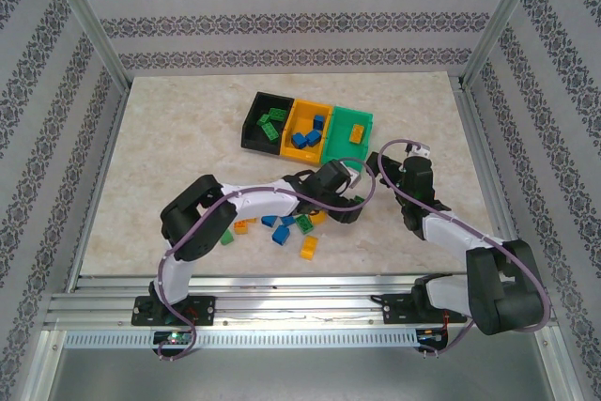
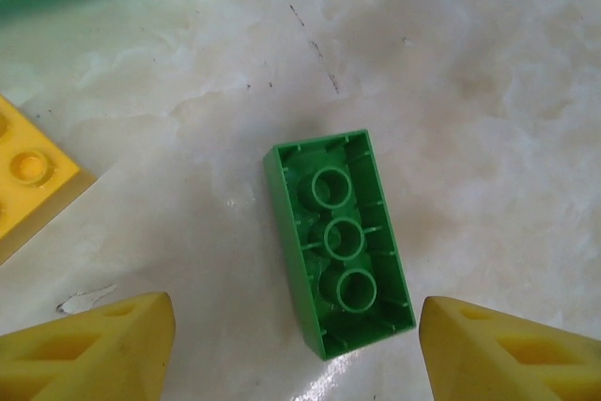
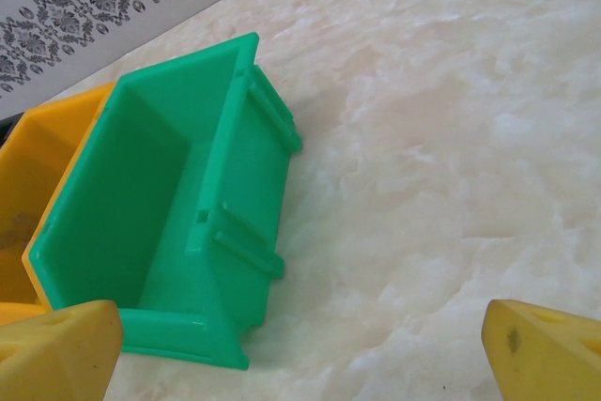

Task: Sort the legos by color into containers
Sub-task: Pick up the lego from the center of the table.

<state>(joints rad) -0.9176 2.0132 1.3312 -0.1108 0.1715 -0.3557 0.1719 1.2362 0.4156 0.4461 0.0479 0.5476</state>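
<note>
The black rectangular plastic bin (image 1: 252, 125), the yellow-orange one (image 1: 302, 115) and the green one (image 3: 244, 166) are plain — the stone-look tabletop (image 1: 160, 166) is cream-veined, the walls (image 1: 282, 7) grey floral-striped.

High rear overview, left wrist close over table (image 2: 470, 91), right wrist angled at shared green bin (image 3: 249, 190)

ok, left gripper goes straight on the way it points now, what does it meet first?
Most likely the green lego, lying underside up, centred in front of the open left gripper. Depth to it is unclear.

Glossy plastic green bin (image 3: 178, 223) (smooth) on polished marble-look table (image 3: 451, 138).
</note>
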